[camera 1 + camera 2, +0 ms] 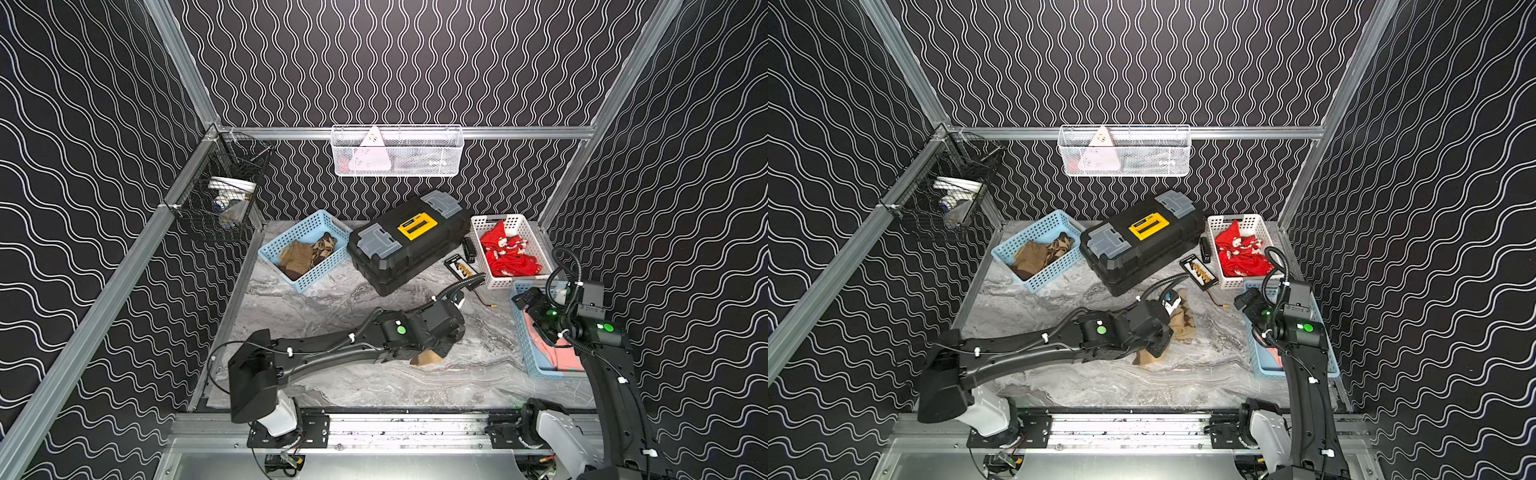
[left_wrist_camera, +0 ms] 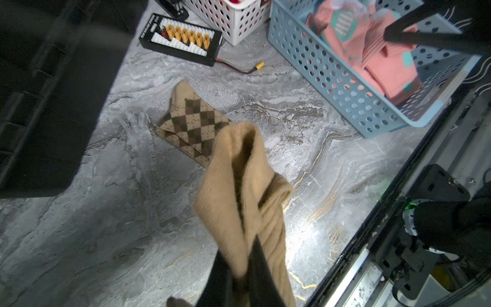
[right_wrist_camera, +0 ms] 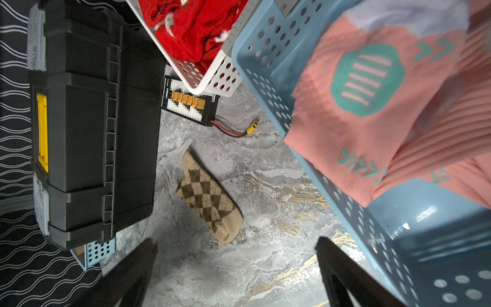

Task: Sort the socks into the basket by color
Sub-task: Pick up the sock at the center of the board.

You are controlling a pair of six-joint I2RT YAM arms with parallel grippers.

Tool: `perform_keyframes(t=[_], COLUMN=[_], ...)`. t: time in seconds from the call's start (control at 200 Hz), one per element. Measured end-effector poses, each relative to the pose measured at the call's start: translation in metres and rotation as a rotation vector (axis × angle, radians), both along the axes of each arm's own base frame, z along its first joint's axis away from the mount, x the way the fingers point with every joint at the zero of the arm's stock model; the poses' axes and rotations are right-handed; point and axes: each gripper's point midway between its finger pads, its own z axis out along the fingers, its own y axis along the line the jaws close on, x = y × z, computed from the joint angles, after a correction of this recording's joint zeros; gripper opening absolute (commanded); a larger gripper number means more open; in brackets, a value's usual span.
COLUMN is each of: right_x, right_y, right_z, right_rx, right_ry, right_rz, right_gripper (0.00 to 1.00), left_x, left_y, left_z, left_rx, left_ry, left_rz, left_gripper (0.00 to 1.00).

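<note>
My left gripper (image 2: pixel 244 255) is shut on the ribbed cuff of a tan sock (image 2: pixel 239 186) and holds it well above the marble table, near the middle (image 1: pixel 428 357). A tan-brown argyle sock (image 2: pixel 191 125) lies flat on the table just beyond it (image 3: pixel 207 196). Three baskets hold socks. The blue basket (image 1: pixel 266 249) at the far left has tan and brown socks (image 1: pixel 303 255). Red socks (image 1: pixel 507 253) fill the white basket (image 1: pixel 478 249). A second blue basket (image 1: pixel 525 345) at the right holds salmon-pink socks (image 3: pixel 358 119). My right gripper (image 3: pixel 236 265) hangs open and empty over that basket's far end.
A black toolbox (image 1: pixel 407 241) with a yellow latch sits between the far baskets. A black connector board (image 1: pixel 461 266) with a red-black cable lies next to the white basket. A white mesh bin (image 1: pixel 397 151) and a black wire bin (image 1: pixel 224 195) hang on the walls.
</note>
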Motion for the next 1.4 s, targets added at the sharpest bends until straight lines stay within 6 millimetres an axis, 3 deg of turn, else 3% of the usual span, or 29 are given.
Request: perform_keyframes(t=[0.22,0.405,0.565,0.751,0.901,1.096,1.396], right_x=[0.001,0.003,0.005,0.009,0.012,0.017,0.023], right_y=[0.016,0.035,0.052,0.065,0.073,0.081,0.086], right_z=[-0.006,-0.015,-0.022,-0.025,-0.024,-0.022,-0.024], right_rx=[-0.02,-0.049,-0.084,-0.12,-0.134,-0.143,-0.156], right_ry=[0.02,0.045,0.07,0.083,0.073,0.066,0.076], right_rz=[0.075,0.147,0.204,0.249,0.278,0.305,0.333], right_gripper=[1.0,1.0,1.0,1.0,1.0,1.0,1.0], left_x=[0.0,0.008,0.026,0.058,0.085,0.121,0.179], left_y=[0.033,0.074,0.122,0.193,0.238,0.284,0.333], left_z=[0.034,0.061,0.079,0.092,0.085,0.057,0.027], left_rx=[-0.019,-0.054,-0.074,-0.102,-0.085,-0.075,-0.108], left_ry=[-0.037,-0.052,-0.056,-0.05,-0.019,0.063,0.112], left_rz=[0.048,0.132,0.25,0.44,0.548,0.659,0.76], left_gripper=[0.0,0.0,0.0,0.0,0.0,0.0,0.0])
